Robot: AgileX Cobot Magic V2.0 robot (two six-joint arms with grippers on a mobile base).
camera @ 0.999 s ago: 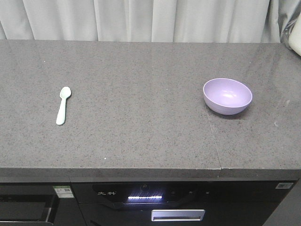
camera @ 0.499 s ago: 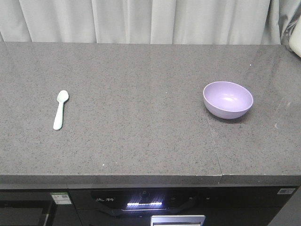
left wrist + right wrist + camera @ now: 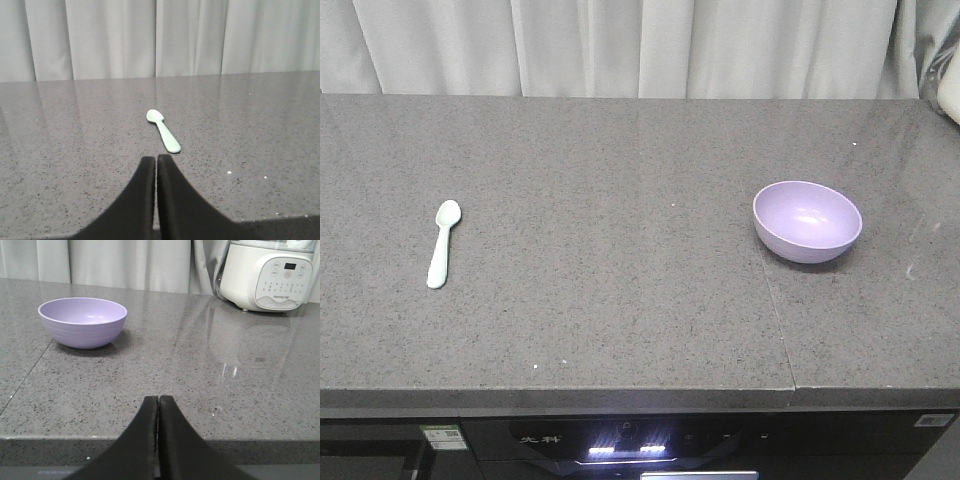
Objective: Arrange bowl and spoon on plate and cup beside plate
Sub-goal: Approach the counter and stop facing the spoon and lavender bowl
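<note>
Your grey speckled counter (image 3: pixel 620 300): nothing arranged yet. Mint-green plastic spoon (image 3: pixel 442 243) and round lavender plastic bowl (image 3: pixel 807 221) lie apart; left gripper (image 3: pixel 156 159) and right gripper (image 3: pixel 158 399) pressed together.

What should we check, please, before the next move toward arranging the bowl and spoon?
1. Spoon lying free on the countertop: ok.
2. Bowl upright and empty: ok.
3. Left end effector open for grasping: not ok, shut and empty.
4. Right end effector open: not ok, shut and empty.
5. Plate and cup located: cannot tell, neither is in view.
</note>
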